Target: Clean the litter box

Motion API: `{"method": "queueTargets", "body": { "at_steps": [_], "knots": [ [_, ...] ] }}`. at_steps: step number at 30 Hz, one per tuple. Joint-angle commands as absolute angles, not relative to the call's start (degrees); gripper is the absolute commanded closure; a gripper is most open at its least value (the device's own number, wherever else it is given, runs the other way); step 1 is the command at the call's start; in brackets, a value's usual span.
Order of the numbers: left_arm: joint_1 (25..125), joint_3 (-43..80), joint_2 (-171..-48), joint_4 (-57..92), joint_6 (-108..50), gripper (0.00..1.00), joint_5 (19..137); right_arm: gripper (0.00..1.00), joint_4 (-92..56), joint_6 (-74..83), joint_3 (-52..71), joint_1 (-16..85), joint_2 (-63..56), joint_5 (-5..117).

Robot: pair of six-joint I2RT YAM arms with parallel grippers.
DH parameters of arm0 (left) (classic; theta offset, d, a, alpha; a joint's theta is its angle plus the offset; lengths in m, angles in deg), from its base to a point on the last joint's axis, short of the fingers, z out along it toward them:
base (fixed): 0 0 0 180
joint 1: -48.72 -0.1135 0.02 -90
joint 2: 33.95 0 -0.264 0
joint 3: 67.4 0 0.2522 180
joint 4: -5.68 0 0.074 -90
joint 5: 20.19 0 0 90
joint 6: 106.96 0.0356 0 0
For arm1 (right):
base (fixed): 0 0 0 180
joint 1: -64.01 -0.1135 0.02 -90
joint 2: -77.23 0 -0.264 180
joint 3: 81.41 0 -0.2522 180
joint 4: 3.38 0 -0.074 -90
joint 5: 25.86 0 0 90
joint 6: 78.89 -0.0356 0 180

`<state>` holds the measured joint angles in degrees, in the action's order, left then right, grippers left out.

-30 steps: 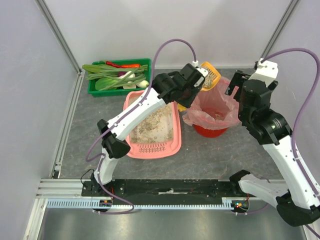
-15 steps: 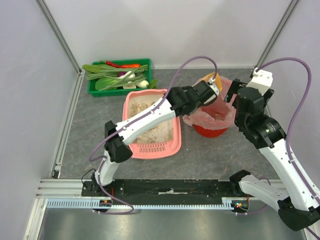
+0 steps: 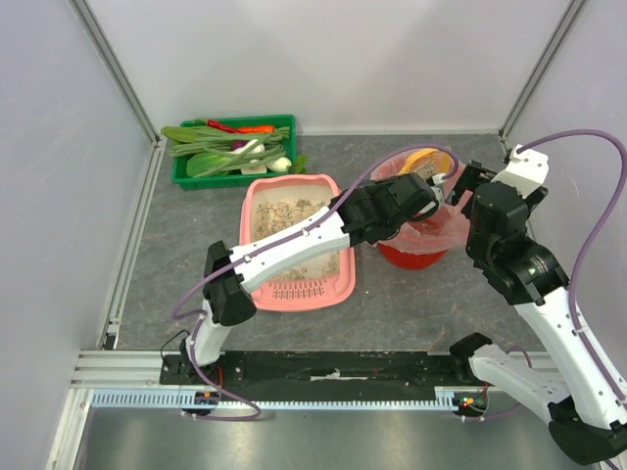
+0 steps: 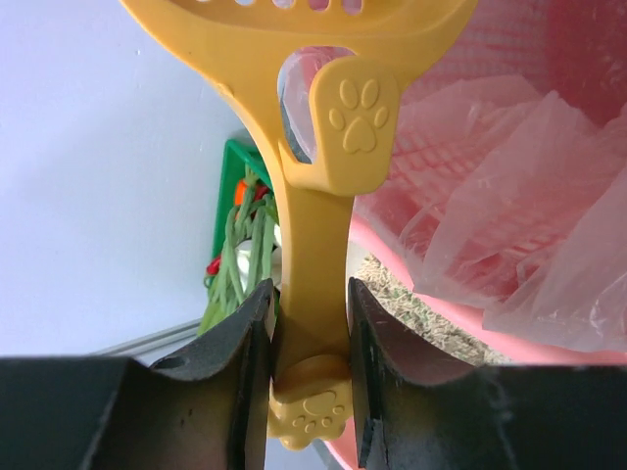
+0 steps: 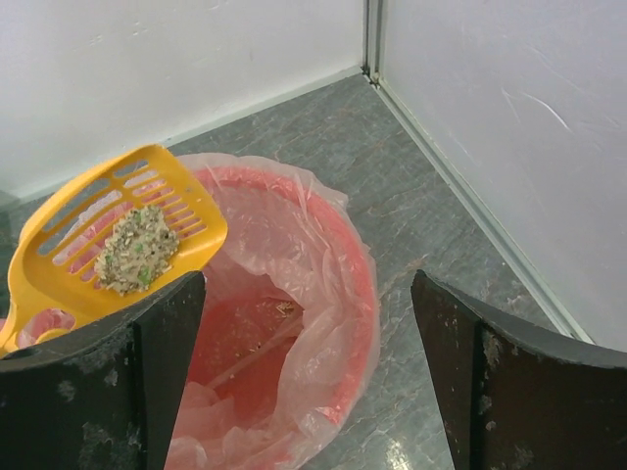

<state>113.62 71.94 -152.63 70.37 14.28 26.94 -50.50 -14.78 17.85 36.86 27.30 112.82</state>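
Observation:
The pink litter box (image 3: 299,297) holds grey-beige litter and sits left of centre. My left gripper (image 3: 423,193) (image 4: 310,294) is shut on the handle of a yellow slotted scoop (image 3: 425,161) (image 4: 315,211). The scoop (image 5: 118,230) hangs level over the far rim of the red bin (image 3: 411,257) (image 5: 338,294) and carries a clump of litter (image 5: 134,248). My right gripper (image 3: 458,183) (image 5: 309,284) stands open wide over the bin's right side, with nothing between its fingers. A corner of the litter box (image 4: 431,323) shows under the bag.
A loose pink bag (image 3: 446,223) (image 5: 294,211) lines the bin. A green crate of vegetables (image 3: 233,152) (image 4: 233,211) stands at the back left. White walls and metal rails close in the grey floor (image 5: 431,196) on three sides.
My left arm has turned, holding the loaded scoop over the bin's rim. The right gripper has shifted slightly, still above the bin.

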Motion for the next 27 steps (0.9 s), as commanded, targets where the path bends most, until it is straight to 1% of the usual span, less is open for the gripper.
{"method": "queueTargets", "body": {
  "at_steps": [1,8,13,18,22,27],
  "knots": [
    [114.0,68.2,-148.0,64.8,21.2,0.98,22.3,0.05,-47.7,-16.1,18.1,36.9,28.6,116.8],
    [113.1,62.6,-143.8,60.9,22.8,0.98,20.8,0.05,-47.7,-14.4,18.0,36.9,30.6,119.9],
    [113.6,61.1,-142.9,57.2,28.2,0.98,19.4,0.05,-47.6,-14.6,18.1,36.8,31.2,120.4],
    [115.1,61.0,-142.6,59.7,31.6,0.98,22.3,0.05,-47.6,-15.0,18.1,36.8,31.4,120.3],
    [115.2,62.5,-143.0,64.4,31.4,0.98,24.5,0.05,-47.4,-15.3,18.4,36.9,32.1,120.6],
    [115.2,63.6,-142.9,66.1,31.6,0.98,26.2,0.05,-47.2,-15.2,19.1,36.9,33.0,120.5]
  ]
}}
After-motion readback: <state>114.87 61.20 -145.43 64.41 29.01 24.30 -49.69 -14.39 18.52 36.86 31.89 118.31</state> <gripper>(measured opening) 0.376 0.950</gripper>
